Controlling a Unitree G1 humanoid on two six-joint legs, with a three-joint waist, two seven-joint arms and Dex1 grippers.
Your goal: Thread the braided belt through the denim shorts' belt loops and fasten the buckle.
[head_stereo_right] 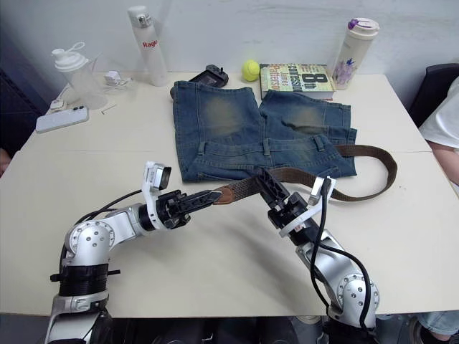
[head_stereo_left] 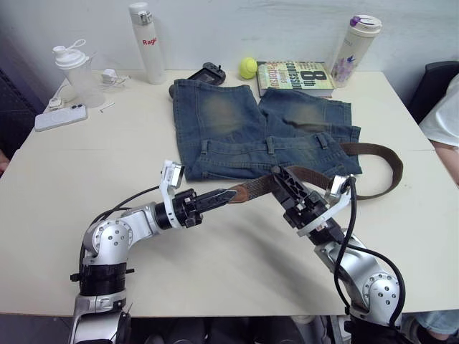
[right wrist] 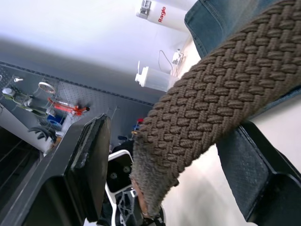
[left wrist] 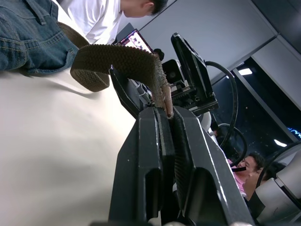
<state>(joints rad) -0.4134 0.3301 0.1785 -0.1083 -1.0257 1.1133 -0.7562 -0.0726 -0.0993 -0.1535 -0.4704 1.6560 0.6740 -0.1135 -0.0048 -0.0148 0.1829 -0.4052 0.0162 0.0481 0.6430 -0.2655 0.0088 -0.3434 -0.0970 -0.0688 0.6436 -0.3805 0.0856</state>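
- The table (head_stereo_left: pixel 237 279), cream-coloured, spans the frame, with the denim shorts (head_stereo_left: pixel 237 125) lying flat at upper centre, waistband toward the robot and both legs pointing to the far edge.
- The braided belt (head_stereo_left: pixel 373 188) runs from lower centre, along the waistband's right part, and curls in a loop off the shorts' right side; whether it passes through any of the belt loops (head_stereo_left: pixel 270 145) cannot be told, and the buckle cannot be made out.
- The left gripper (head_stereo_left: pixel 224 195), just left of centre, is pinched tight on the belt's tapered tip, which is lifted off the table.
- The right gripper (head_stereo_left: pixel 283 185), at centre, has its fingers spread either side of the strap, not clamping it.
- Judged from this, threading is at an early stage; most loops and the fastening remain.
- A book (head_stereo_left: pixel 294 76), two bottles and a tennis ball (head_stereo_left: pixel 248 67) line the top edge.
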